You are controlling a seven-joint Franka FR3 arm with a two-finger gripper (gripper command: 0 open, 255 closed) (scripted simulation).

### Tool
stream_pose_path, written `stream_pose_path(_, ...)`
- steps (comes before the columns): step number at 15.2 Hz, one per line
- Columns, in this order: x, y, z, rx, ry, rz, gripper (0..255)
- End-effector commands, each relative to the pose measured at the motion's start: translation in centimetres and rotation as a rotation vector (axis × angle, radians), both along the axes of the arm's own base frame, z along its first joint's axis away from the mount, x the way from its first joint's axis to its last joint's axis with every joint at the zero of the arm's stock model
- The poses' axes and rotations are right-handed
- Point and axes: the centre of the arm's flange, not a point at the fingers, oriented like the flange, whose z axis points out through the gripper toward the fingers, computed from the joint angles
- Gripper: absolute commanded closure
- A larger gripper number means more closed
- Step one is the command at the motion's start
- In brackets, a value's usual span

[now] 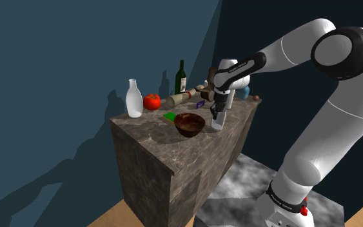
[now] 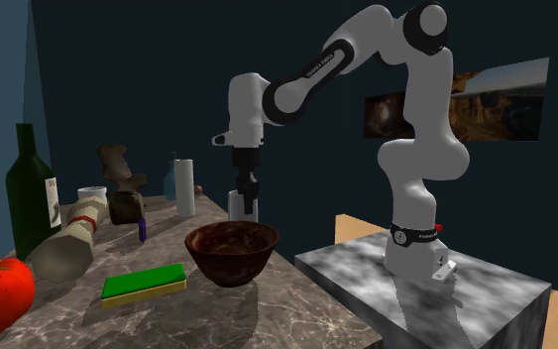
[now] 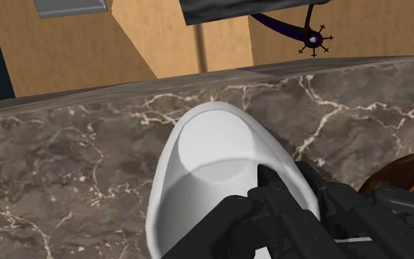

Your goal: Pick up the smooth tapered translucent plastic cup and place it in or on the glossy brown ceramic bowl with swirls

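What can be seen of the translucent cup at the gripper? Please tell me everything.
The cup is whitish, translucent, smooth and tapered, its mouth open and its round bottom visible inside. It stands upright on the marble top near the edge, beside the brown bowl but apart from it. The gripper clasps its wall, one finger inside, one outside.

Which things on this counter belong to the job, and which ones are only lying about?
For the job: the cup, the brown bowl, and the gripper clasping the cup's wall.

Only lying about: the white bottle, the tomato, the green sponge, the dark bottle.
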Motion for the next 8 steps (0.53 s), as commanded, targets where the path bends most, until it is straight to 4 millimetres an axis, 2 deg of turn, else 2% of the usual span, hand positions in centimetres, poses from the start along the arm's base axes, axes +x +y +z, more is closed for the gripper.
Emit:
stream_pose_path(1,0.0,-0.1,0.5,0.000,0.000,-0.001,255)
stream_pose_path(8,0.0,-0.1,4.2,0.000,0.000,-0.001,255)
